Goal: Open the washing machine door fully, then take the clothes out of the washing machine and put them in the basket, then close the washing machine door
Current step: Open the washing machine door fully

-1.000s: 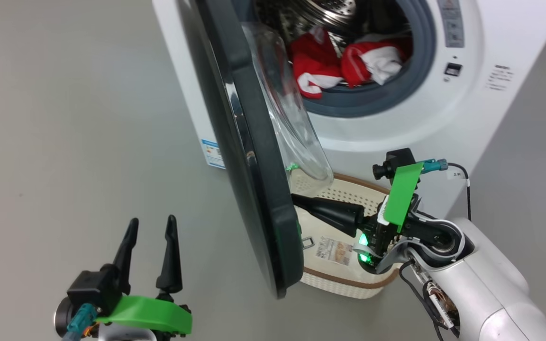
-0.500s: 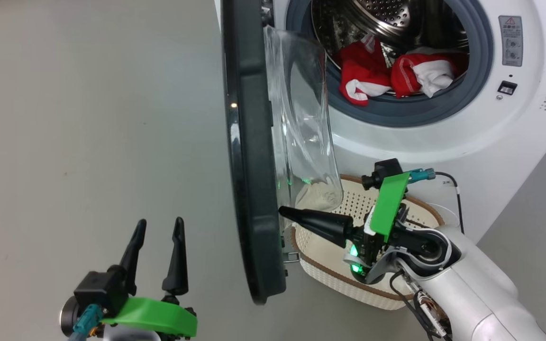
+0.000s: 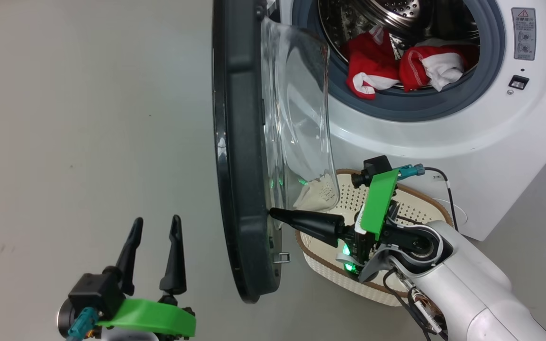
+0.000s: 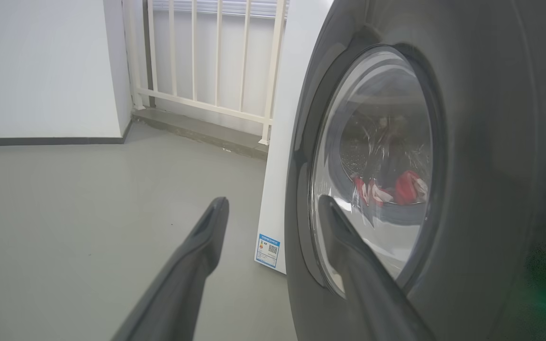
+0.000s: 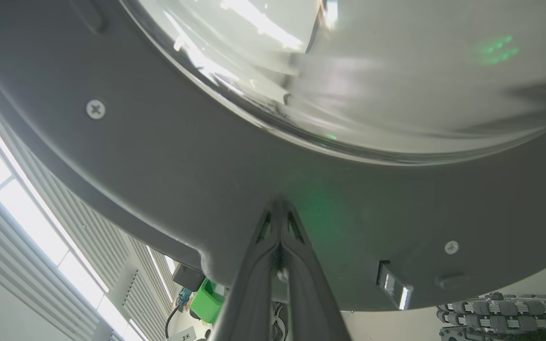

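**A:** What has changed in the last second?

**B:** The door has swung wider. A moment ago it slanted across the mouth of the washing machine. Now it stands roughly square to the front. The camera shifted too, so I judge that from the door against the machine, not from its place in the view.

**A:** What is moving it?

**B:** The right gripper. Its two fingers are pressed together with nothing between them. Their shared tip touches the door's inner face, just below the bulging glass window. It looks like a push with a closed point.

**A:** And the other one?

**B:** The left gripper hangs low on the door's outer side. Its fingers are spread wide and hold nothing. The door is near its right finger but not touching.

**A:** Where are the other things?

**B:** The clothes lie in the drum, well beyond the right fingertips. The basket sits on the floor just under and behind those fingers, against the machine's front.

**A:** So how far along is the job?

**B:** At the end of the first step, I'd say. The door has probably swung about as far as it will and the clothes are untouched. The drum's mouth is now clear of the door, so reaching in should be easier.
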